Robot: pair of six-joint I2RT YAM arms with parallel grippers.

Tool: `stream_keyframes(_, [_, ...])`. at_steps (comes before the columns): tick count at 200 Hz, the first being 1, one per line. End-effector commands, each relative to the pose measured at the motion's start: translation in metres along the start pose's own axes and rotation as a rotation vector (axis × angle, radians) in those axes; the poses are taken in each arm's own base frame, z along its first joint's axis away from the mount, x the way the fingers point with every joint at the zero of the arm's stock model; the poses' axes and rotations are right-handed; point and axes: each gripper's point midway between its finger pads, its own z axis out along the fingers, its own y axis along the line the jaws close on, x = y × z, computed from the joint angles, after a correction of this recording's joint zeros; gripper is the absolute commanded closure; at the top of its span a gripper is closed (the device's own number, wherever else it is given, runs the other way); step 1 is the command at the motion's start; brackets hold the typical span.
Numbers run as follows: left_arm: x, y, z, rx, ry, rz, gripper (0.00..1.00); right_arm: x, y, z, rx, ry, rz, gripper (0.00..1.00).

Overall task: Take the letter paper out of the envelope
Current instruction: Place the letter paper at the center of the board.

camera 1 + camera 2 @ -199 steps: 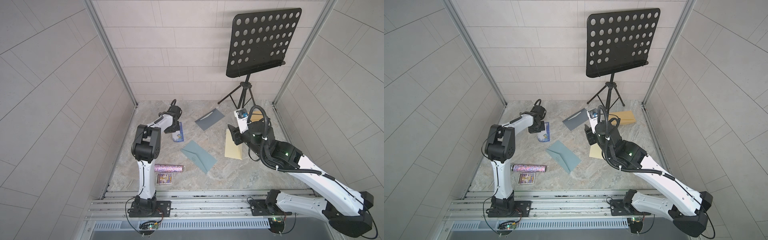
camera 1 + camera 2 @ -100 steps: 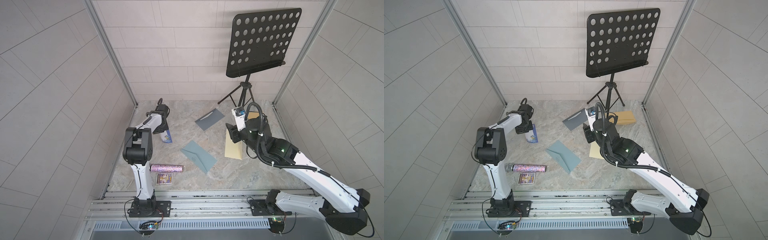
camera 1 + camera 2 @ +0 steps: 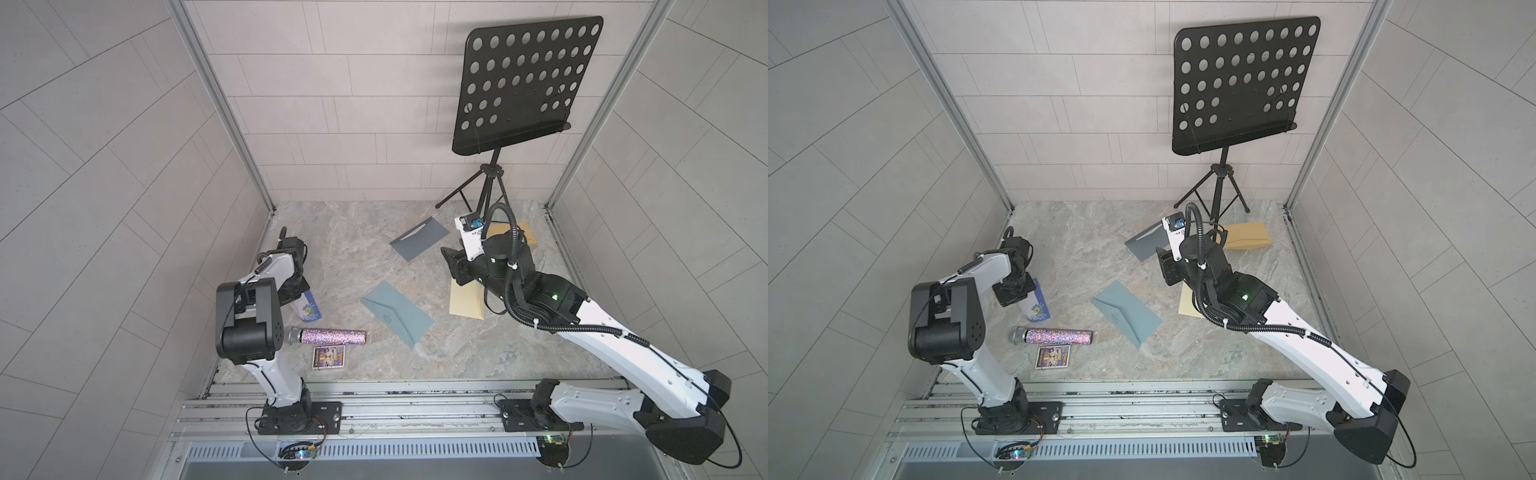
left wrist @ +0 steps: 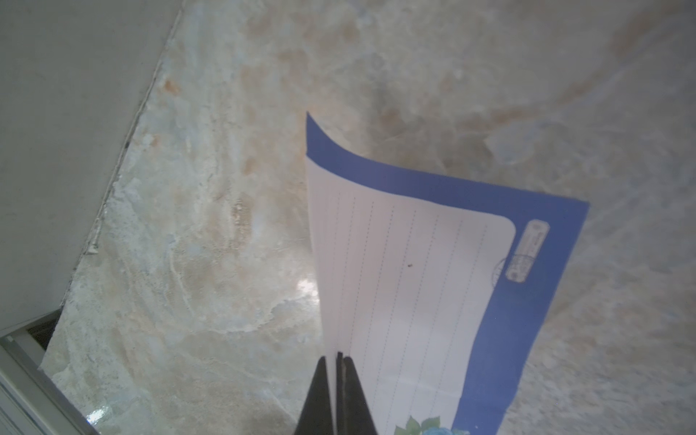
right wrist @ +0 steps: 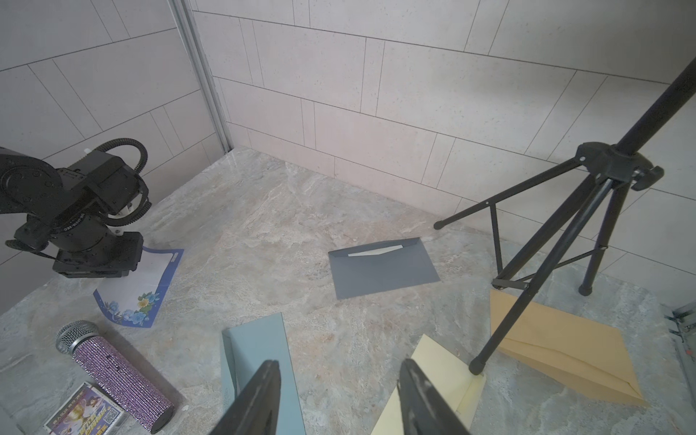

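Left gripper (image 4: 335,356) swung toward 8 o'clock, clenched on letter paper (image 4: 414,282); teal envelope (image 3: 397,318) lies 3 o'clock, well apart; right gripper (image 5: 339,373) released.

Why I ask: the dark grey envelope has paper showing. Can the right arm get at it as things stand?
Probably yes. The right claw is open and empty, and the dark grey envelope lies flat ahead of it with nothing between. The music stand's legs stand off to one side.
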Motion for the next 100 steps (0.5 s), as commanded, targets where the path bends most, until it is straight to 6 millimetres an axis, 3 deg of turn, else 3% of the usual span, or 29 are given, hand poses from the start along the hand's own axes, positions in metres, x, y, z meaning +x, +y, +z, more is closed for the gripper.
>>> stream_keyframes(1, [0.002,0.004,-0.002,0.015,-0.004,-0.021,0.93,-0.009,0.001,-0.005,-0.018,-0.018,0.045,0.47])
stream_keyframes(23, [0.003,-0.002,0.000,0.049,0.000,-0.022,0.86,-0.007,0.001,-0.006,-0.018,-0.011,0.048,0.47])
stream_keyframes(67, [-0.008,-0.020,-0.004,0.138,-0.006,-0.041,0.84,-0.004,0.000,-0.009,-0.022,-0.001,0.052,0.47])
stream_keyframes(100, [-0.015,-0.011,-0.003,0.079,-0.013,-0.037,0.84,-0.002,0.000,-0.009,-0.020,0.005,0.052,0.46])
